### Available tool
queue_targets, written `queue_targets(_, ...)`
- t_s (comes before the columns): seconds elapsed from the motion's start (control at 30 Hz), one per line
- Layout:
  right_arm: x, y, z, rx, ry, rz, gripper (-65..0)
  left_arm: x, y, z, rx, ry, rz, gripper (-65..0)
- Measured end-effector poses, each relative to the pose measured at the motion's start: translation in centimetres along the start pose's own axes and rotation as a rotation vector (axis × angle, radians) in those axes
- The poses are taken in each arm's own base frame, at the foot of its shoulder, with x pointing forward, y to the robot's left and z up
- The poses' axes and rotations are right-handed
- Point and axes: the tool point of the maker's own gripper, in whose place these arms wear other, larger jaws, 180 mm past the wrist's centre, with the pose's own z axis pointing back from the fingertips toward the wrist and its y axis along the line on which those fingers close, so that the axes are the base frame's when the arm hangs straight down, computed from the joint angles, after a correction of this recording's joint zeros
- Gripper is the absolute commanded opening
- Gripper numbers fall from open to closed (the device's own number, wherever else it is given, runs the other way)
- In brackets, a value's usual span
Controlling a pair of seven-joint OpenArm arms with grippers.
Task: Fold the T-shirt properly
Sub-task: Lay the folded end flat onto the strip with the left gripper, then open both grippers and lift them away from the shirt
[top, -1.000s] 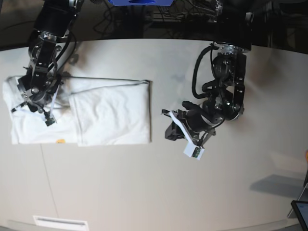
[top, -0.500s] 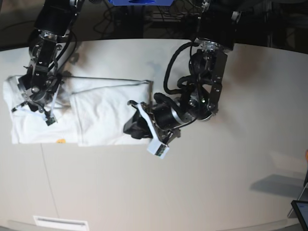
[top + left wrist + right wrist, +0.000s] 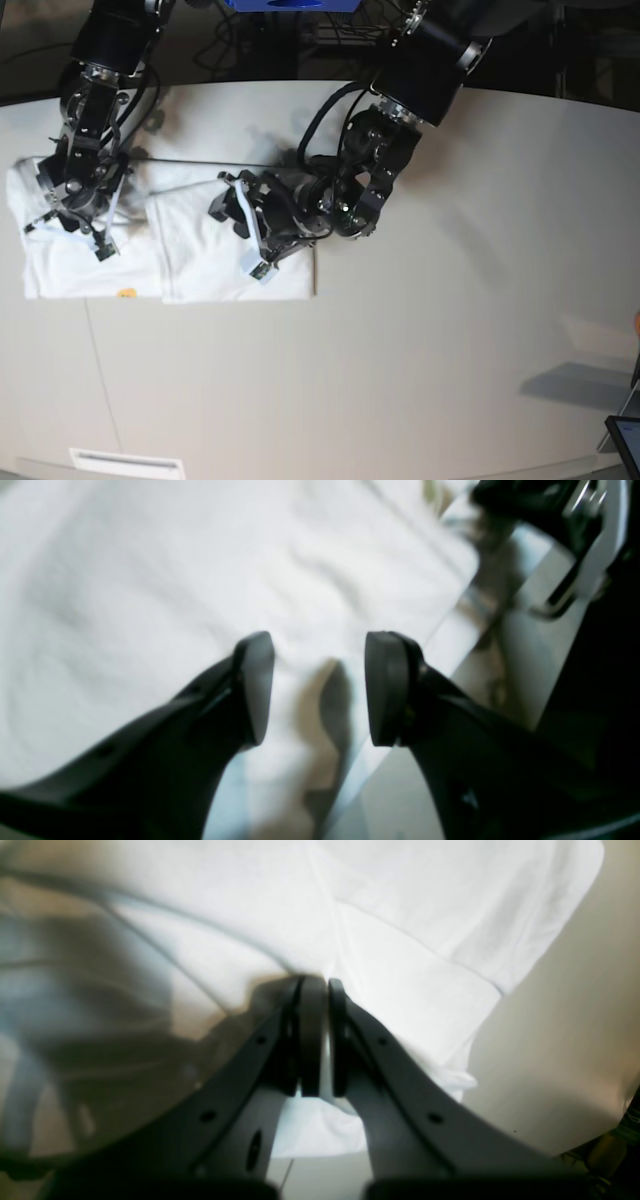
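While you read this, note the count: one shirt (image 3: 225, 240), two arms, two grippers, one table (image 3: 450, 330).

You have the shirt lying flat near the table's far left corner in the base view, folded into a wide rectangle with a raised folded panel on its right part. It is white, soft cloth, matte, with shallow creases; one small orange spot (image 3: 126, 293) shows at its near edge.

Your left gripper (image 3: 320, 687) hangs over the shirt's right part with its jaws apart and nothing between them; the pads (image 3: 385, 687) are dark, flat and rounded at the tips. In the left wrist view, blurred white cloth fills the space beneath, and the cloth edge runs just beside the right finger.

Your right gripper (image 3: 320, 1035) sits at the shirt's left end with its jaws pressed together. Whether cloth is pinched between them I cannot tell; white fabric lies directly under and beyond the tips, with a seam running diagonally.

Your table is pale, smooth and slightly glossy.
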Motion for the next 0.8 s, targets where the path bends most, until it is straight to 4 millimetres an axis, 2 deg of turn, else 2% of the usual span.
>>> queue_targets(0.07, 0.0, 0.0, 0.0, -0.001, 0.000, 0.000, -60.8, -0.9, 0.8, 0.4, 0.019, -0.014, -0.018, -35.6)
queue_targets(0.17, 0.3, -0.5, 0.9, -0.014, -0.017, 0.006, -54.3, -1.6, 2.0, 1.0, 0.069, -0.022, -0.047, -35.6)
queue_targets(0.3, 1.9, -3.3, 3.1, -0.108, -0.069, -0.008, -48.6, -2.2, 2.8, 1.7, 0.091, -0.028, -0.068, -35.6)
queue_targets(0.37, 3.0, -4.5, 4.1, -0.143, -0.101, -0.019, -48.2, -2.5, 3.3, 2.1, 0.100, -0.028, -0.074, -35.6)
queue_targets(0.5, 3.3, -6.4, 5.3, -0.186, -0.063, -0.062, -44.4, -3.3, 4.4, 3.1, 0.118, -0.037, -0.076, -35.6)
queue_targets(0.6, 2.3, -7.6, 5.4, -0.157, -0.040, -0.175, -42.4, -3.8, 4.9, 4.0, 0.131, -0.035, -0.091, -35.6)
queue_targets(0.7, -0.2, -9.6, 5.6, -0.163, 0.022, -0.309, -42.1, -4.3, 5.6, 5.9, 0.183, -0.024, -0.104, -35.6)
queue_targets(0.8, -1.1, -9.3, 5.6, -0.111, 0.043, -0.333, -41.9, -4.7, 7.0, 8.2, 0.261, -0.022, -0.069, -35.6)
